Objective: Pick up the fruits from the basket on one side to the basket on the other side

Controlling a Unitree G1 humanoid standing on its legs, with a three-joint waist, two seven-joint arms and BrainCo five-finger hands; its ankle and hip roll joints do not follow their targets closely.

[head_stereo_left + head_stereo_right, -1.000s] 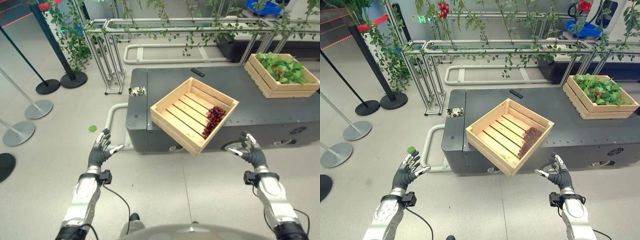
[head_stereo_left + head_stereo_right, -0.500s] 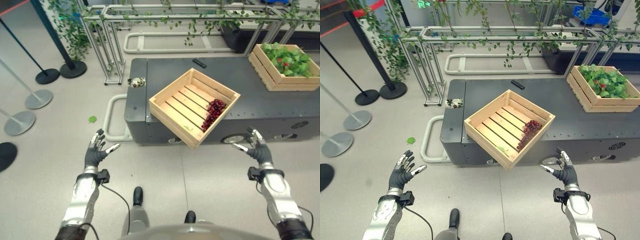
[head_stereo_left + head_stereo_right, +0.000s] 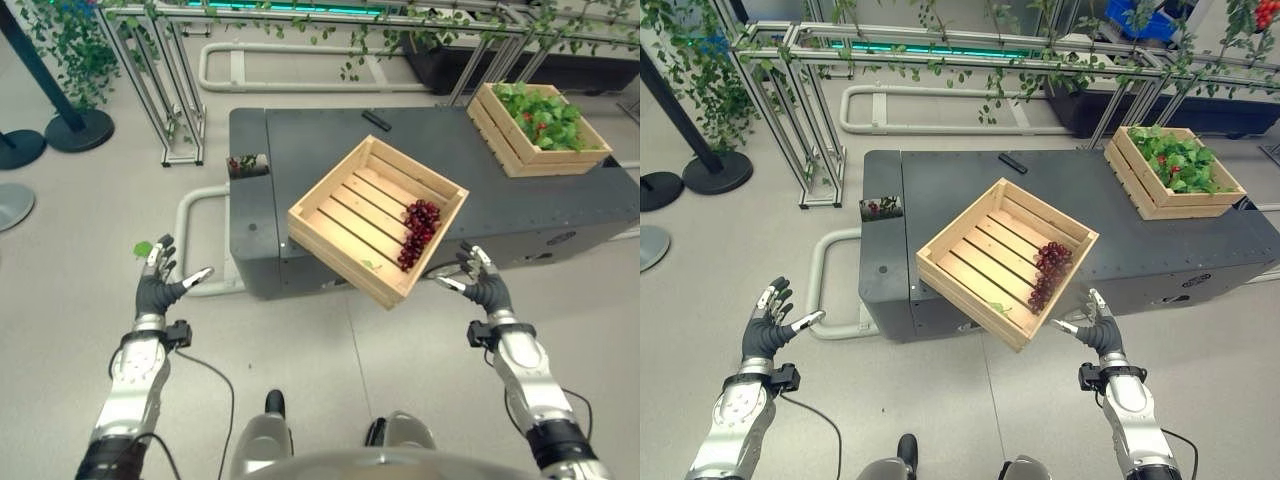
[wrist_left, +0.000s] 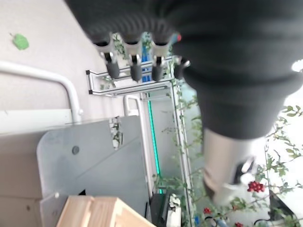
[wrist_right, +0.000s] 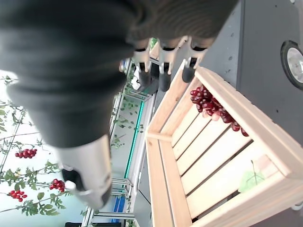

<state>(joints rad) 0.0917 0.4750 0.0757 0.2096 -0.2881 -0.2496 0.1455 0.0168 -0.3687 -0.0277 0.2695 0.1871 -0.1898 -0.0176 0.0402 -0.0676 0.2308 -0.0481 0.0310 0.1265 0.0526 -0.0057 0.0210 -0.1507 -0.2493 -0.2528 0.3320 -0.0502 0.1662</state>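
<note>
Hovering above the floor (image 3: 350, 350), both hands are spreading their fingers and holding nothing. Left hand (image 3: 157, 291) is hanging out to the left of the dark counter (image 3: 520, 205), well apart from it; a small green leaf (image 3: 143, 248) is lying on the floor just beyond its fingertips. Right hand (image 3: 483, 287) is sitting close to the counter's front face, just to the right of the near crate (image 3: 340, 200). That slatted wooden crate is jutting over the counter's front edge, turned cornerwise. A bunch of dark red grapes (image 3: 418, 232) is lying inside it against the wall nearest the right hand. A second crate (image 3: 505, 145), full of green leaves (image 3: 540, 112) with red bits showing, is standing on the counter far beyond the right hand.
</note>
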